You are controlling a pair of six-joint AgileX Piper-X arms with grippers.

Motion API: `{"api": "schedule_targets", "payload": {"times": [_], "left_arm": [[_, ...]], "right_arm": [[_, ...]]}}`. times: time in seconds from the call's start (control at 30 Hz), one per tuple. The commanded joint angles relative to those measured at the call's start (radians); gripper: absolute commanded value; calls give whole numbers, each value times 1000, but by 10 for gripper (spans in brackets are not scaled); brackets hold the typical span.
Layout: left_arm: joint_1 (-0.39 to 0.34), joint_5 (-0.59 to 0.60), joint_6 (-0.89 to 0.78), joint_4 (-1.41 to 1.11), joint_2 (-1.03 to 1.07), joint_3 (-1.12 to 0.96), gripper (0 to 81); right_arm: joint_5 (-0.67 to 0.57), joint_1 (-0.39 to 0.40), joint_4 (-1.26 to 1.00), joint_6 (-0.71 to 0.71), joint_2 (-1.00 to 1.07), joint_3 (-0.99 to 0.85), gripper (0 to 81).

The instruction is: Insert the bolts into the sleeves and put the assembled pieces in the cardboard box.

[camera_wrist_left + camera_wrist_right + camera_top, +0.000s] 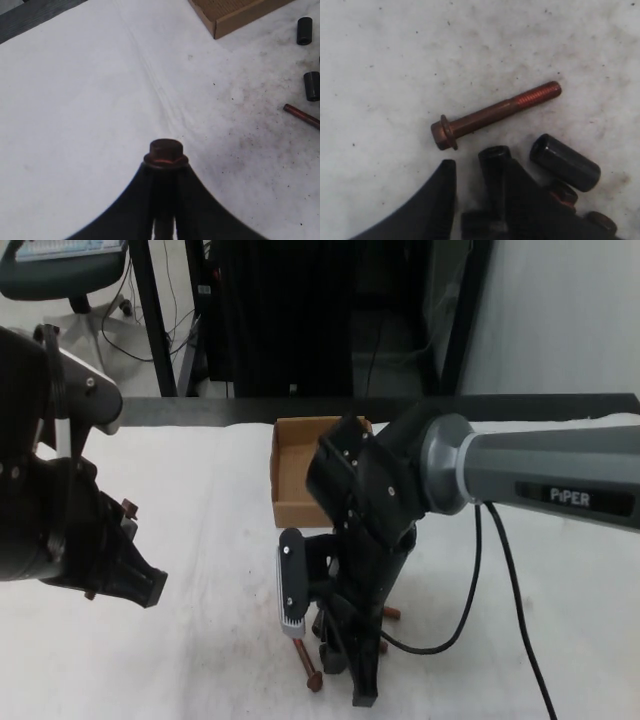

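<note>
And there was the left pincer (165, 167), clamped hard on the held bolt (165, 151) just under its flanged head, with the head poking out past the fingertips. By my reading that grip left the shank lying back between the fingers, so it would need re-presenting before any threading. In the high view that arm hung at the left middle of the frame, raised off the white worktop (200, 640) and well apart from the parts pile, which looked like a waiting post while the partner fetched the mate. Over at the lower centre of the high view, the right pincer (480, 169) was down at the worktop with its fingers apart, straddling a black sleeve (493, 165). The sleeve sat against one finger while a strip of bare worktop showed on the other side, so nothing was gripped. That stance suited a straight squeeze across the sleeve's body. A loose bolt (495, 114) lay flat just beyond the fingertips, and a second sleeve (565, 162) rested on its side just beside the first, close enough that a careless closing could have nudged it. The cardboard box (292, 508) stood open at the centre of the high view, just behind the right arm, handy for the drop. No assembled piece could be made out inside it.
</note>
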Motion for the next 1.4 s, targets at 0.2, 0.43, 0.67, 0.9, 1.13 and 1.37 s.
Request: {"api": "schedule_targets", "payload": {"times": [0.2, 0.43, 0.67, 0.9, 1.13, 1.37], "left_arm": [[0, -1, 10, -11, -12, -4, 12], [0, -1, 10, -11, -12, -4, 12], [0, -1, 20, -11, -12, -4, 12], [0, -1, 23, -11, -12, -4, 12], [0, -1, 23, -11, -12, -4, 12], [0, -1, 23, -11, -12, -4, 12]], "right_arm": [[-1, -7, -6, -38, 22, -4, 312], [-1, -7, -6, -51, 22, -4, 312], [2, -7, 5, -50, 22, 30, 310], [58, -7, 11, -50, 22, 66, 310], [74, -7, 11, -50, 22, 66, 310], [85, 3, -4, -41, 22, 66, 37]]}}
